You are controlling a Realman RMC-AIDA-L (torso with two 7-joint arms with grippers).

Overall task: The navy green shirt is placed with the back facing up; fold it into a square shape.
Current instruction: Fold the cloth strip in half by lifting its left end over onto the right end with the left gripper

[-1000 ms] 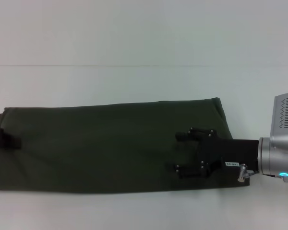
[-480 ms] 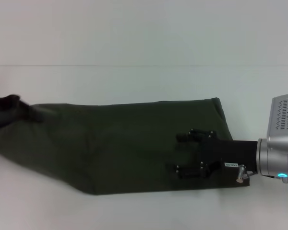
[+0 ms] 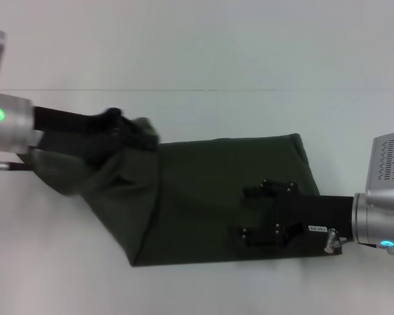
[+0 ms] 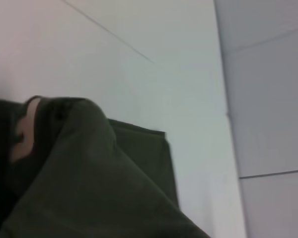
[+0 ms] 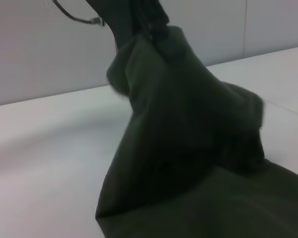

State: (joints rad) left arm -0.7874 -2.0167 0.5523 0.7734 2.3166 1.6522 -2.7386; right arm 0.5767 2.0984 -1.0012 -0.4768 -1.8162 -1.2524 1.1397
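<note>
Navy green shirt [image 3: 210, 197] lying mid-table as long folded band, 9 o'clock end draping limply, soft, light. Left gripper [image 3: 128, 134] clenching that end aloft; grab hem edge. Right gripper [image 3: 249, 211] splayed, hovering above 3 o'clock end.

1. The white table [image 3: 203, 289] lay bare along the near edge, in front of the navy green shirt [image 3: 210, 197], giving open passage from side to side.
2. The far side of the table, behind the shirt, was also bare up to the wall line.
3. The left gripper [image 3: 128, 134] held the shirt's left end raised; the hanging cloth blocked the way across the left-centre.
4. The right gripper [image 3: 256, 213] hovered above the shirt's right part, its arm barring the right edge.
5. Bare table showed under the lifted end.
</note>
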